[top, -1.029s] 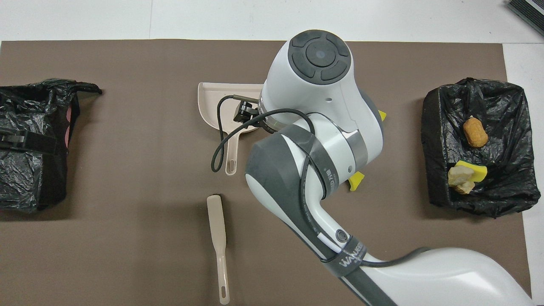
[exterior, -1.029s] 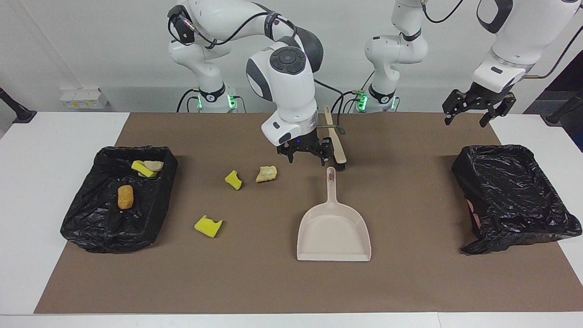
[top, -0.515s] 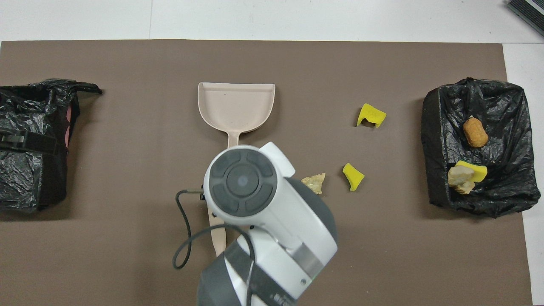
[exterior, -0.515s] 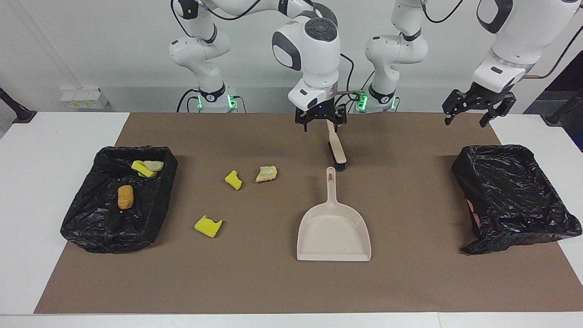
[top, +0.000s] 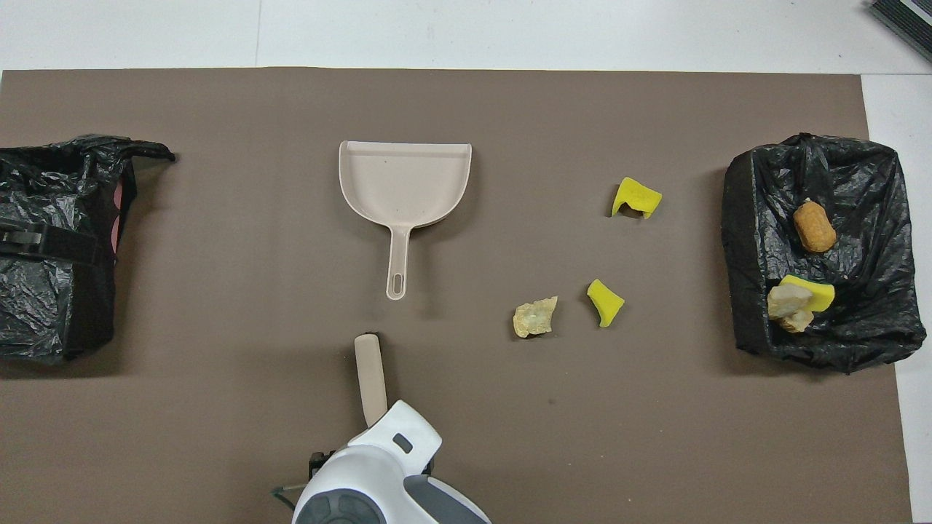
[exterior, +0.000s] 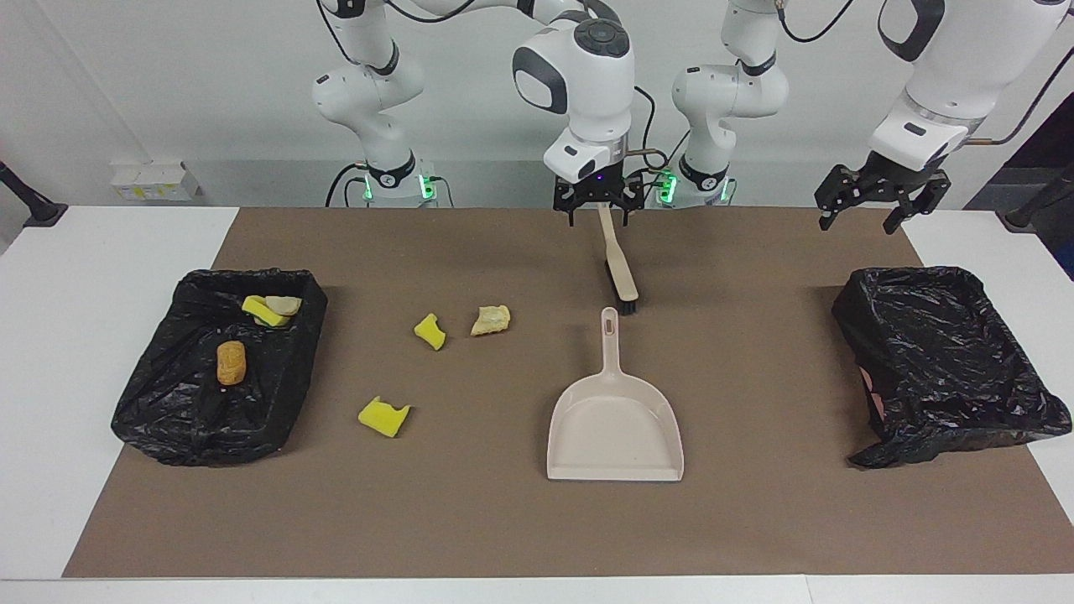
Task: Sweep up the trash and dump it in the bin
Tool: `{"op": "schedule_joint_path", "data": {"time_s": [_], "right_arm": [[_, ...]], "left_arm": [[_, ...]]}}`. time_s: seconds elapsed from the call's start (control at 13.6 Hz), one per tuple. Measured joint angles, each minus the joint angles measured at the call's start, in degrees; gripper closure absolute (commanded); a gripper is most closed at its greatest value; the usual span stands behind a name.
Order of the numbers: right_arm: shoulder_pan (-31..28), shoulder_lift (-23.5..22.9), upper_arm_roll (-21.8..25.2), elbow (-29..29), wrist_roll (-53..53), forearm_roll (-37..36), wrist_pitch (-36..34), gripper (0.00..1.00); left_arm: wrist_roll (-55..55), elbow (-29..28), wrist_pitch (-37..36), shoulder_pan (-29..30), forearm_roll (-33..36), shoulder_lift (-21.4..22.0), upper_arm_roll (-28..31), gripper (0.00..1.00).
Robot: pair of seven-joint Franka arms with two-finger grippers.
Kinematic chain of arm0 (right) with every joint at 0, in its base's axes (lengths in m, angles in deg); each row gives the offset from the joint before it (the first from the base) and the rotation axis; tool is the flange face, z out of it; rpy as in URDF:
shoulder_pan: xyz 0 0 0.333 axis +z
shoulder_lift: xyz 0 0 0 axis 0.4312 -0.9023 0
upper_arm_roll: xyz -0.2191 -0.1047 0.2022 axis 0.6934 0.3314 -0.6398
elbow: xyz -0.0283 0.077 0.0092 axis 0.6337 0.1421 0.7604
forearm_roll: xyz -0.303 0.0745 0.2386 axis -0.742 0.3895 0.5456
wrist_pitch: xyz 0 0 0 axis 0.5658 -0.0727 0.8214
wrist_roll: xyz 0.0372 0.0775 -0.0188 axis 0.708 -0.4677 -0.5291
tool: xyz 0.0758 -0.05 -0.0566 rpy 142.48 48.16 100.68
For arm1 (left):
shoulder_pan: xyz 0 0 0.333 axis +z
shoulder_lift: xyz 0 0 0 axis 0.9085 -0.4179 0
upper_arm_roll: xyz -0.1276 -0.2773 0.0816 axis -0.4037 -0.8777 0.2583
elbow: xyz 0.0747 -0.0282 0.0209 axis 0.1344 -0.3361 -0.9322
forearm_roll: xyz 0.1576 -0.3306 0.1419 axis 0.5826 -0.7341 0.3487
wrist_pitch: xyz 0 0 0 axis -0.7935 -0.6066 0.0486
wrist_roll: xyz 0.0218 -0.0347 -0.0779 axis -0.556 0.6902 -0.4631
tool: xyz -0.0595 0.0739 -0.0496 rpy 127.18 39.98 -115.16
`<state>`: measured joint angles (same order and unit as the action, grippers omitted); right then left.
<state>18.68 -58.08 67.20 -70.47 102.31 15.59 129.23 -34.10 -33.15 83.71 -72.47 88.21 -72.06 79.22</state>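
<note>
Three loose scraps lie on the brown mat (exterior: 503, 520): a yellow sponge chunk (exterior: 383, 417) farthest from the robots, a second yellow chunk (exterior: 430, 331) nearer to them, and a tan lump (exterior: 491, 320) just beside that one, toward the dustpan. All three sit between the dustpan (exterior: 615, 424) and the bin (exterior: 220, 365) at the right arm's end of the table. That bin, lined with black plastic, holds an orange-brown lump (exterior: 231, 361), a yellow piece (exterior: 263, 310) and a pale piece (exterior: 284, 304) touching it. A second black-lined bin (exterior: 944, 361) stands at the left arm's end; nothing shows inside it except a pinkish patch at one wall. The dustpan lies flat mid-mat, handle pointing toward the robots, pan mouth away from them. The brush (exterior: 619, 268) lies nearer the robots than the dustpan, its black bristle end just short of the dustpan handle tip, apart from it. Right gripper (exterior: 598, 208) hangs over the brush's handle end, jaws open, gripping nothing; whether a fingertip touches the handle is hard to judge from here. Left gripper (exterior: 881, 205) waits raised over the mat edge by the second bin, jaws open, empty.
</note>
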Motion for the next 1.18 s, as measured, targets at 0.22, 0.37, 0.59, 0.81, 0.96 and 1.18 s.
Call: {"op": "schedule_joint_path", "data": {"time_s": [0.22, 0.37, 0.59, 0.81, 0.96, 1.18], "right_arm": [[2.61, -0.46, 0.03, -6.87, 0.13, 0.00, 7.98, 0.04], [2.91, -0.50, 0.03, -7.88, -0.01, 0.00, 8.74, 0.14], [2.91, -0.50, 0.04, -8.52, -1.37, 0.00, 8.74, 0.36], [2.91, -0.50, 0.04, -8.78, -2.52, 0.00, 8.74, 0.52], [2.91, -0.50, 0.04, -8.82, -3.26, 0.00, 8.74, 0.60], [2.91, -0.50, 0.04, -8.83, -4.11, 0.00, 8.74, 0.98]], "left_arm": [[0.00, 0.00, 0.00, 0.00, 0.00, 0.00, 0.00, 0.00], [0.00, 0.00, 0.00, 0.00, 0.00, 0.00, 0.00, 0.00], [0.00, 0.00, 0.00, 0.00, 0.00, 0.00, 0.00, 0.00], [0.00, 0.00, 0.00, 0.00, 0.00, 0.00, 0.00, 0.00], [0.00, 0.00, 0.00, 0.00, 0.00, 0.00, 0.00, 0.00], [0.01, 0.00, 0.00, 0.00, 0.00, 0.00, 0.00, 0.00]]}}
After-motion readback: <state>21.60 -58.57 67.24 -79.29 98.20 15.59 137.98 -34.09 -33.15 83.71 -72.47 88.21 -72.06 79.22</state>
